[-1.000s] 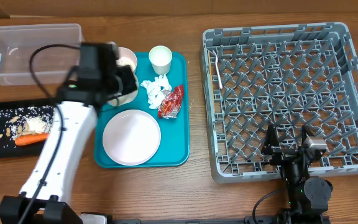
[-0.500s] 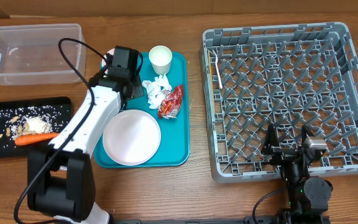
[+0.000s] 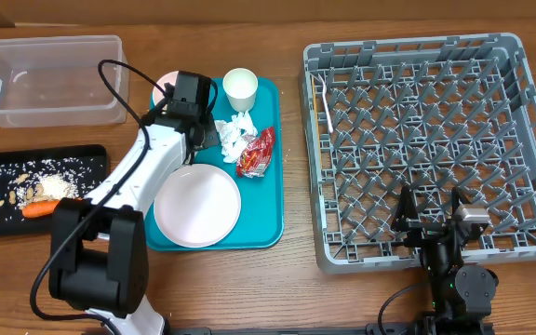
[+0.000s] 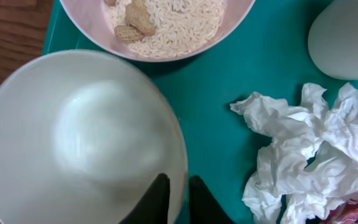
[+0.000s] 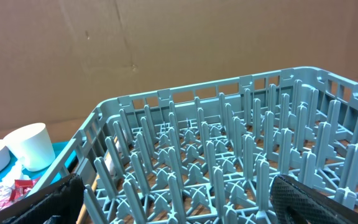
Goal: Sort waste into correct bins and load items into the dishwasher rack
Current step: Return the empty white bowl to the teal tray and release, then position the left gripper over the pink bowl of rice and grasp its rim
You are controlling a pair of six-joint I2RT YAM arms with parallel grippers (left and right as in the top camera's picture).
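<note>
Your left arm is a long white shell link capped at both ends by black joint housings and joined to a boxy black base. A thin black cable loops loose beside its wrist end. Your left gripper shows two slim, dark, tapering fingers. Your right arm is black throughout, with rounded joints and a small pale grey block mounted near the wrist. Your right gripper has broad black fingers with a pebbled, rubbery surface.
</note>
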